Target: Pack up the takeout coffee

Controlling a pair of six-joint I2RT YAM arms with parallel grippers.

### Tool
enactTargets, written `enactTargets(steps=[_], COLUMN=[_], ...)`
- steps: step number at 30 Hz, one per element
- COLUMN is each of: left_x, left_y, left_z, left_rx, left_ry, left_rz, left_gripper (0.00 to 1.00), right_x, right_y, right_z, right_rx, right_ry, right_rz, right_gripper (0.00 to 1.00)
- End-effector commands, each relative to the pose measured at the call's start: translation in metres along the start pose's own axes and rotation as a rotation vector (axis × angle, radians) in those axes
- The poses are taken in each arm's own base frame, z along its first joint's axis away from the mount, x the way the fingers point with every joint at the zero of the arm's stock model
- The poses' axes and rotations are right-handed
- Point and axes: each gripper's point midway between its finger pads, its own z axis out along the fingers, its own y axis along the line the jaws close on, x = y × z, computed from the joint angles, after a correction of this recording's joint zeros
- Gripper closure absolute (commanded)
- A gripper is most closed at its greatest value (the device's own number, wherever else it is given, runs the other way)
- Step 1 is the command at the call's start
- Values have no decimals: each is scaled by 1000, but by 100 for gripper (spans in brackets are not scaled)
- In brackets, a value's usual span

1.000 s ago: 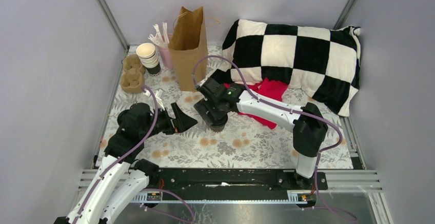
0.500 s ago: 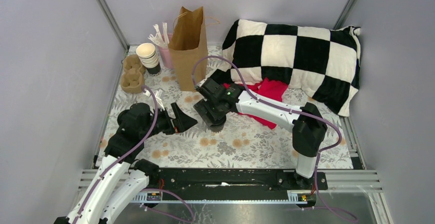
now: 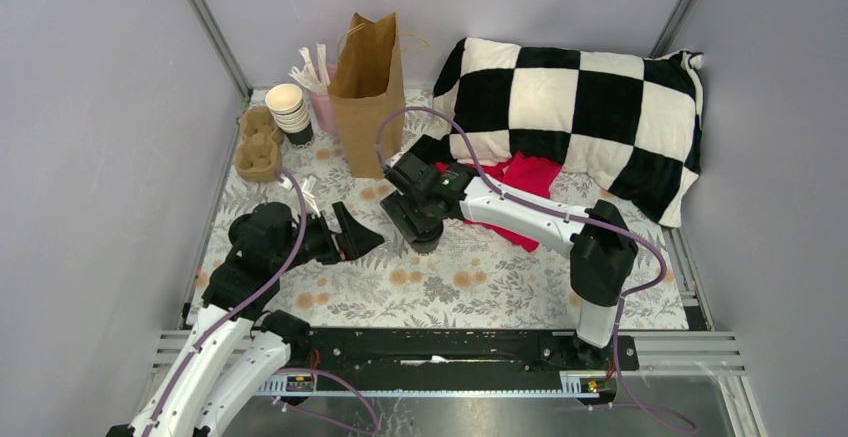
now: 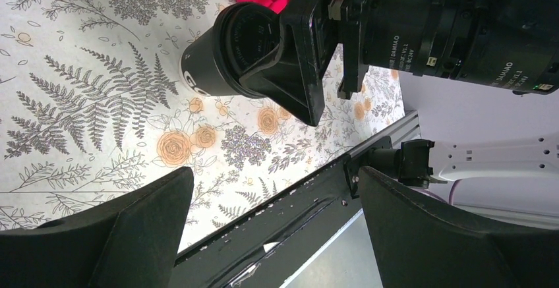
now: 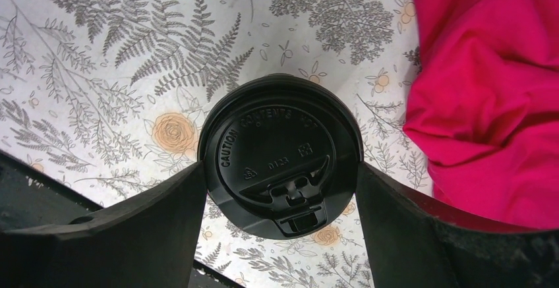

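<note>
1. Nearest me, the left gripper (image 4: 273,176) hung wide open, holding nothing.
2. The right gripper (image 5: 282,189) had just drawn its jaws in, pinching the small dark paper cup with black plastic lid (image 5: 277,136), upright on the floral tablecloth (image 3: 450,277); lifting looked next.
3. The tall brown paper bag (image 3: 368,97) stood beyond.

Raised left gripper (image 4: 273,186), jaws wide apart; right arm (image 3: 530,215) outstretched, right gripper (image 5: 283,169) pointing down, jaws gripping.
</note>
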Motion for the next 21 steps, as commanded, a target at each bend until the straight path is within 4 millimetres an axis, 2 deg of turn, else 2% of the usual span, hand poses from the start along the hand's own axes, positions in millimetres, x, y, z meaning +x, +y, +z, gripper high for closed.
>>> enactTargets(steps=[1, 4, 6, 9, 11, 13, 17, 19, 21], left_x=[-7, -9, -9, -10, -9, -8, -4, -1, 0], left_y=[-6, -7, -8, -10, -11, -13, -15, -15, -16], left_z=[-3, -4, -4, -4, -3, -1, 2, 3, 3], left_rx=[14, 16, 18, 26, 35, 50, 74, 83, 93], left_ry=[-23, -26, -24, -20, -11, -2, 22, 38, 50], left_rz=[18, 25, 28, 37, 41, 46, 56, 61, 69], left_gripper=[1, 1, 1, 1, 1, 1, 1, 1, 1], right_x=[-17, -19, -16, 2, 21, 47, 103, 131, 149], right_y=[-11, -32, -55, -106, -144, -184, -244, -266, -282], right_z=[-28, -52, -75, -107, -134, -151, -165, -160, -150], right_rx=[60, 148, 234, 344, 382, 446, 539, 582, 588], right_ry=[-98, -148, -184, -199, -223, -234, -213, -174, -156], right_rz=[42, 66, 82, 165, 267, 355, 544, 632, 708], right_gripper=[20, 21, 21, 20, 20, 20, 20, 20, 20])
